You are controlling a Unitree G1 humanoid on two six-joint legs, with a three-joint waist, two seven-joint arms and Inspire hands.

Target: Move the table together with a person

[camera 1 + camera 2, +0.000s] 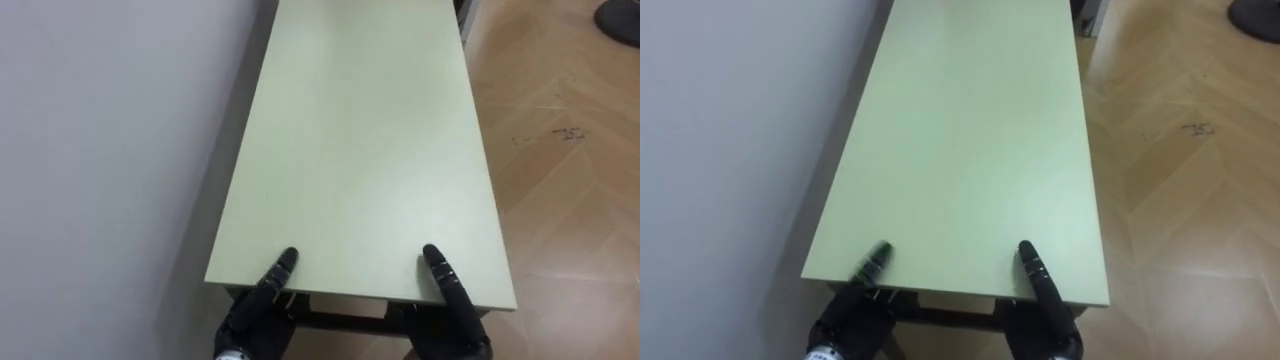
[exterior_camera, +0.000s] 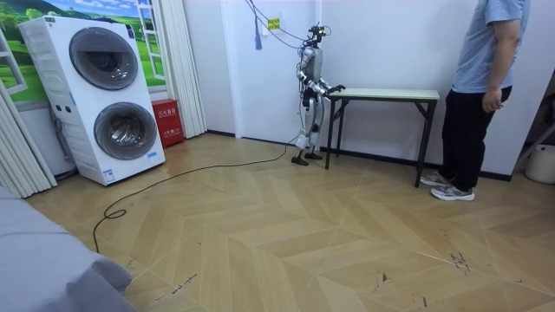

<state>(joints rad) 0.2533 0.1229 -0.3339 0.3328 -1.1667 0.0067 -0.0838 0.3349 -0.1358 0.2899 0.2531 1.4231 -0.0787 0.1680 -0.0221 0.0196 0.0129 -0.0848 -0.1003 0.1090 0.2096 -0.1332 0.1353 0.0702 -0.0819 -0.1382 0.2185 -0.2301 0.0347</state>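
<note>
Room view puts the robot at one short end of the table [image 2: 386,94], which stands along the white wall [image 2: 390,35] with its legs seemingly on the wooden floor [image 2: 286,234]. A person [image 2: 481,87] stands at the far end, toward 3 o'clock in that picture, arms hanging down and not touching the top as far as can be seen. From the head camera the pale green top runs from 6 o'clock up to 12 o'clock, with the wall along 9 o'clock and open floor at 3 o'clock. The left hand [image 1: 258,305] sits at about 7 o'clock and the right hand [image 1: 462,305] at about 5 o'clock. Each reaches up over the near edge so that its tip lies flat on the top, while the rest goes beneath the board. Whether either hand is clamped on the board or merely resting against it cannot be told. The two hands are well apart, each a little in from its own corner. As a judgement, the task is at its very end: the table has been moved and the robot is letting go of its end. The table looks set down, close against the wall, and the partner has already let go. Lifting together, carrying and setting it down are done; only letting go and drawing the hands back remain.
</note>
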